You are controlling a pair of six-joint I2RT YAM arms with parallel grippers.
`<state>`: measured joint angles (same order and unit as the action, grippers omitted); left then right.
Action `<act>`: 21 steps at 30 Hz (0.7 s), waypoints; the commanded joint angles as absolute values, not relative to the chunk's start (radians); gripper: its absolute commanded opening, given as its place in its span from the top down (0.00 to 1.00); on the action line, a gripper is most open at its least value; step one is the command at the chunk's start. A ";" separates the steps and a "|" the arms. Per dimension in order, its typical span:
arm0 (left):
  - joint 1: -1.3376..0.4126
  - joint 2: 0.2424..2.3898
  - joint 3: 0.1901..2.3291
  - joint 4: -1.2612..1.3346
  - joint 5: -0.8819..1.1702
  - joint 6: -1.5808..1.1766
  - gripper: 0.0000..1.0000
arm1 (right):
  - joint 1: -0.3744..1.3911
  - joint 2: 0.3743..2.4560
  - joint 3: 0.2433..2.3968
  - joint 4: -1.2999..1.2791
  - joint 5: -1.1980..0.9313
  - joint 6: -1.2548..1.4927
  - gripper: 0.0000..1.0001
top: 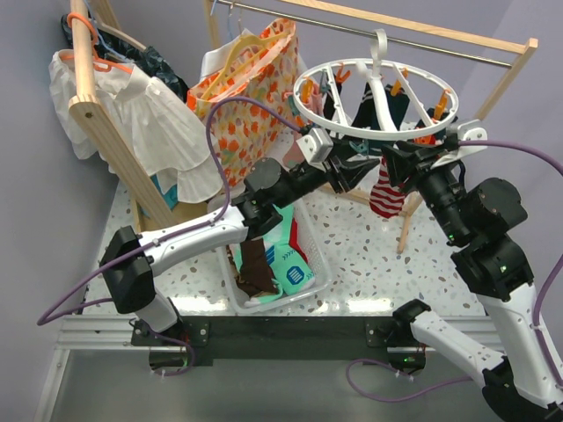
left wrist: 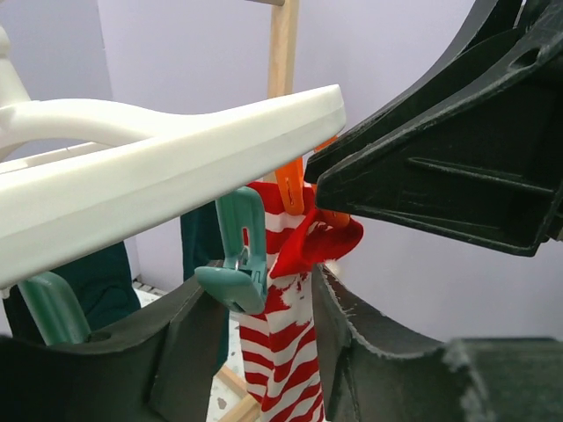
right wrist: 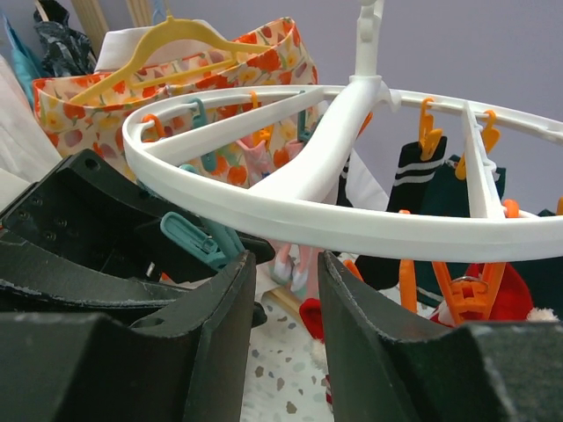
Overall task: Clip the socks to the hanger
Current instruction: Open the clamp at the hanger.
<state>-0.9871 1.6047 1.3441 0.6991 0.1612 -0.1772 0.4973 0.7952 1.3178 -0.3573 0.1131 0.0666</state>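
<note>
Several socks (top: pixel 268 264) lie unclipped in the clear bin (top: pixel 320 260) on the counter (top: pixel 378 255). Above, 1 striped sock (left wrist: pixel 280 360) hangs at the hanger (right wrist: pixel 369 227) rim under an orange clip (left wrist: pixel 290 186); whether the clip bites it is unclear. Farther round, dark socks (right wrist: pixel 413 176) hang clipped. Much seems left to do. The left end effector (left wrist: pixel 268 286), narrowly parted, frames the striped sock; I cannot tell whether it pinches. The right end effector (right wrist: pixel 286 264) is slightly parted and empty.

Overhead looks down; close wrist views, seemingly upward, share hanger (right wrist: pixel 352 220).
</note>
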 commanded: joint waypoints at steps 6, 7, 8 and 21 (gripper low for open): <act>-0.979 1.582 1.347 0.765 0.163 -0.203 0.68 | 0.495 0.796 1.359 -0.362 0.049 0.067 0.61; -0.979 1.578 1.342 0.764 0.157 -0.202 0.69 | 0.495 0.799 1.368 -0.370 0.037 0.069 0.60; -0.979 1.575 1.341 0.759 0.149 -0.201 0.71 | 0.497 0.805 1.385 -0.376 0.025 0.077 0.60; -1.005 1.540 1.367 0.632 0.091 -0.138 0.79 | 0.497 0.883 1.479 -0.426 -0.127 0.141 0.58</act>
<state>-0.9913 1.5864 1.3437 0.6563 0.1211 -0.1772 0.4973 0.8536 1.4490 -0.4328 -0.0895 0.1040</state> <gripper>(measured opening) 0.252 0.418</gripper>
